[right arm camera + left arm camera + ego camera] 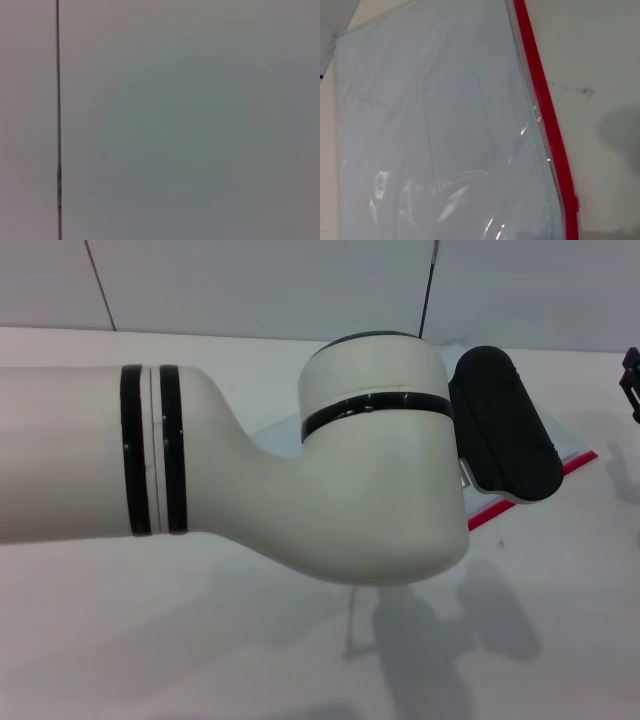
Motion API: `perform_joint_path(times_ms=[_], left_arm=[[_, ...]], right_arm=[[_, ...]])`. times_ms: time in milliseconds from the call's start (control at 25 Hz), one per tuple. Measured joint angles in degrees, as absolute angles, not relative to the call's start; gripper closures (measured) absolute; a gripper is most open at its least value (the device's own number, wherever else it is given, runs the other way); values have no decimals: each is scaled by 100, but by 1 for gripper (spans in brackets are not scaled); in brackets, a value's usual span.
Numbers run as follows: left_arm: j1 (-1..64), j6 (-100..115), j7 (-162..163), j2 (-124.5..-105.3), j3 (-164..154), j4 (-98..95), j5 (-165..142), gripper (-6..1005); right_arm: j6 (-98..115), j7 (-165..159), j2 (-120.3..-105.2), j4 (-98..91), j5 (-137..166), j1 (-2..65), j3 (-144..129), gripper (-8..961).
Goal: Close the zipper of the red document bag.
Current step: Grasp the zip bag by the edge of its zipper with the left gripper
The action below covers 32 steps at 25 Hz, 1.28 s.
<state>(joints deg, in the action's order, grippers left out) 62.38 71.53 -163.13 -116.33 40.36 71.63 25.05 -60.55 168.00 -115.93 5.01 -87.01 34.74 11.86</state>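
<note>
The red document bag (435, 125) lies flat on the white table, translucent pale blue-grey. In the head view only parts of the red document bag (275, 430) show on both sides of my left arm (300, 480). The zipper (545, 100) runs as a bright red strip along one long edge. Short stretches of the zipper (580, 462) show past the arm in the head view. My left arm reaches across the bag, and its black gripper end (505, 425) hangs above the zipper edge. My right gripper (632, 385) shows only as a black sliver at the far right edge.
The white table (200, 640) stretches toward me, with the arm's shadow on it. A pale wall (250, 280) with dark seams stands behind, and the right wrist view shows only that wall (190, 120). Small dark specks (585, 91) mark the table beside the zipper.
</note>
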Motion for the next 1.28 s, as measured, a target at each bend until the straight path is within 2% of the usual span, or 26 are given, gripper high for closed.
perform_joint_path(times_ms=[1280], left_arm=[[6225,6655,-16313,-11681,3853,6577,2567,221]], right_arm=[[-6055,16795,-11594,501,-8701,3630,1186,367]])
